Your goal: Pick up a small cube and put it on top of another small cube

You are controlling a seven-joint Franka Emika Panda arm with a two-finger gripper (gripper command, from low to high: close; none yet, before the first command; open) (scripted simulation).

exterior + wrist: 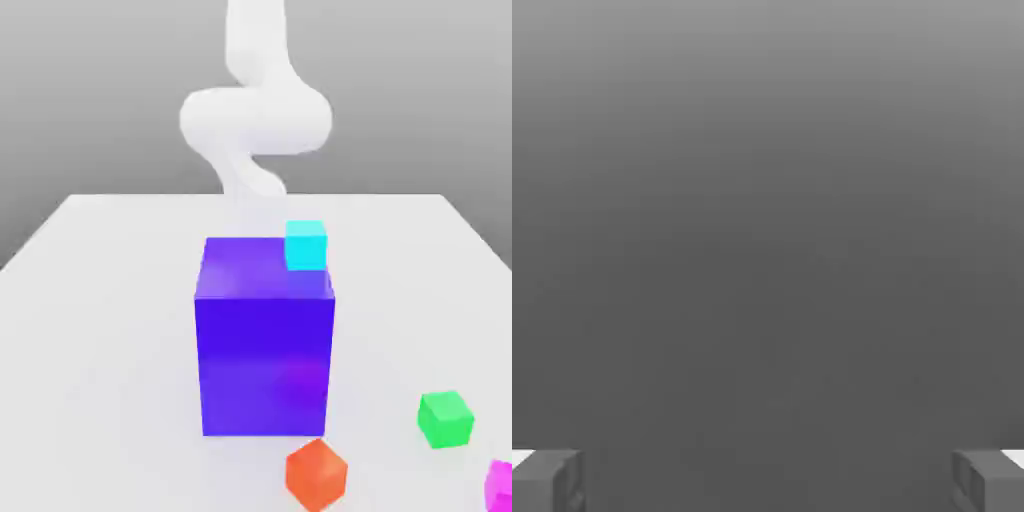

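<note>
Nearest in the exterior view, my pink cube [501, 486] sits on the white table [100, 300] at about four o'clock from the middle, cut off by the edge, untouched and resting flat. Just beside it toward six o'clock of the scene lies an orange cube [316, 474], turned corner-on, and a green cube [445, 418] stands near both, a little farther back toward the exterior view's right. None of the three touch. Behind the orange cube rises the big blue block [265, 345], upright at the centre of the table. At its far top corner, around one o'clock, I see a small cyan cube [306, 244]; whether it rests on the block or behind it I cannot tell. Farthest back my white arm [255, 115] curls above the table. My gripper [768, 480] is released, fingers [547, 480] spread wide with nothing between them.
</note>
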